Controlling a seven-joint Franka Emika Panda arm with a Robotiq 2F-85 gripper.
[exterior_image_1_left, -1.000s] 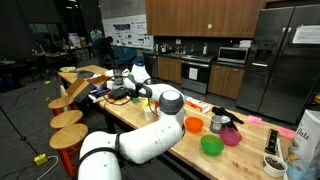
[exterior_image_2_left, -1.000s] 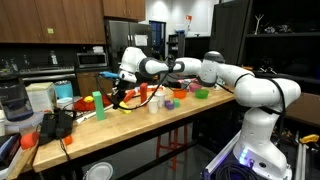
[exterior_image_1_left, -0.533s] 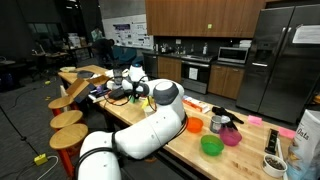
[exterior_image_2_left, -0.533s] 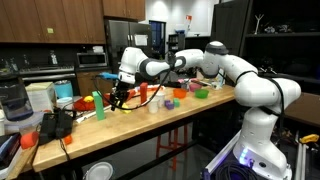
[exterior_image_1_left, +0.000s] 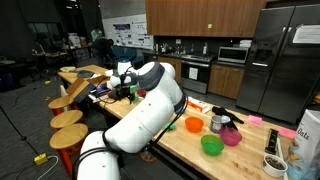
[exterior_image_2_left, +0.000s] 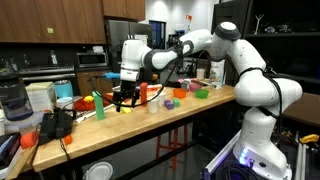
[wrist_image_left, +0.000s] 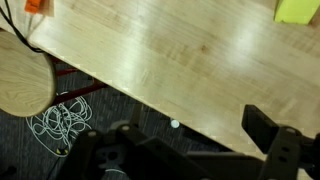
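My gripper hangs open just above the wooden table, with nothing between its fingers. A small yellow block lies near it on the tabletop. A green object stands on one side of it and a red block on the other. In the wrist view the gripper shows a dark fingertip over the table edge. A yellow-green block sits at the top right corner. In an exterior view the gripper shows clear of the arm.
Coloured bowls and a cup stand further along the table. A blender and a black device sit at one end. Round wooden stools line the table's side, and a white cable lies on the floor.
The jaws have gone from shut to wide open. The arm's elbow has swung upward while the gripper rose a little and moved sideways over the table.
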